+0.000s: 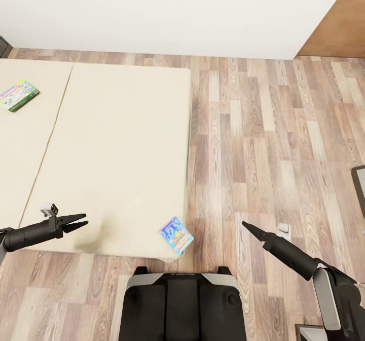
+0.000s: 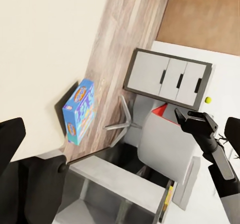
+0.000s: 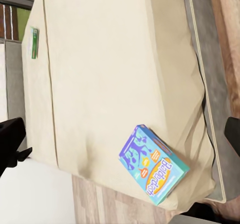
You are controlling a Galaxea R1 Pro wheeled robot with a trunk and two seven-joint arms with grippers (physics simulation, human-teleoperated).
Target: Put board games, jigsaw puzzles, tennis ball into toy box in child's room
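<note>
Head view: small blue printed game box [image 1: 177, 235] lower centre on beige mattress [image 1: 111, 153], pale green-edged game box [image 1: 18, 95] upper left, both uncollected; left gripper [image 1: 81, 221] spread, right gripper [image 1: 245, 225] also spread, holding nothing

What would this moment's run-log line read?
base: beside bed | blue board game: near mattress corner | second game: far left | left gripper: open, empty | right gripper: open, empty

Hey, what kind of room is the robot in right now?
Probably a bedroom, likely a child's: a low bed with a beige mattress, two board games lying on it, and a wood-plank floor.
</note>
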